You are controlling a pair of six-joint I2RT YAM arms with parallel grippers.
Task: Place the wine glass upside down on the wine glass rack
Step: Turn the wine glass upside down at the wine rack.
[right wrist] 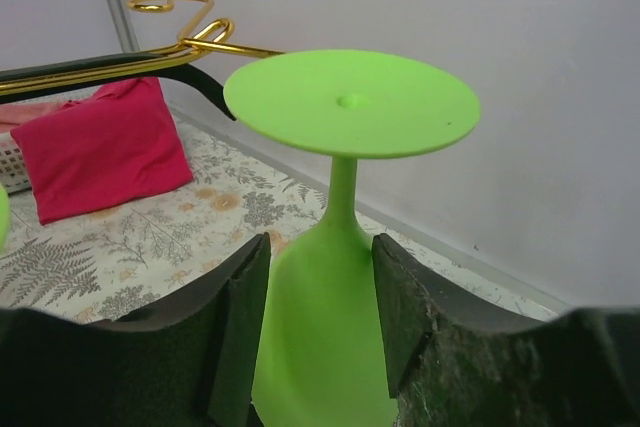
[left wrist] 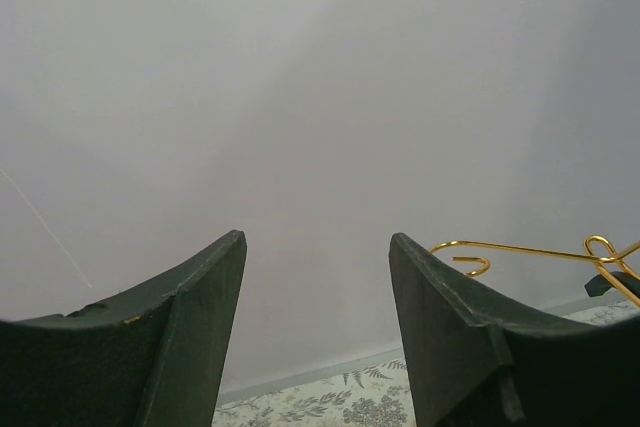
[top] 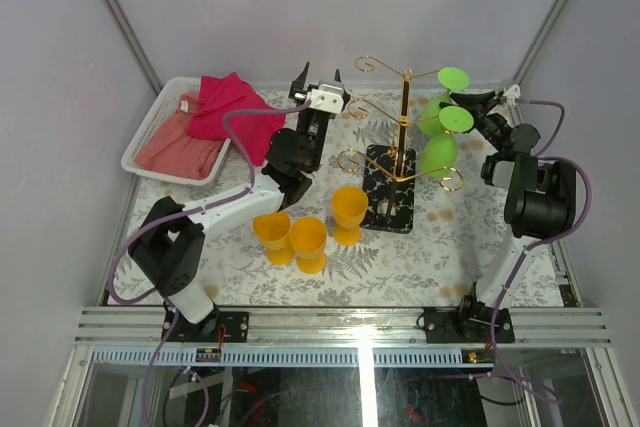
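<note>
Foot up, the green wine glass [right wrist: 330, 292] hangs at the wine glass rack [top: 406, 127], bowl between the fingers of the right gripper [right wrist: 320, 247], grip uncertain. The left gripper [left wrist: 317, 247] has its fingers spread, empty; only release seems left.

— The wine glass [right wrist: 340, 247] is lime green; the rack [top: 405, 117] gold, its base [top: 395, 212] black with white veins.
— And the desk [top: 450, 247] — pale, fern-printed. Goblets [top: 349, 207] orange-yellow, cloth [top: 228, 107] crimson, basket [top: 140, 142] white.
</note>
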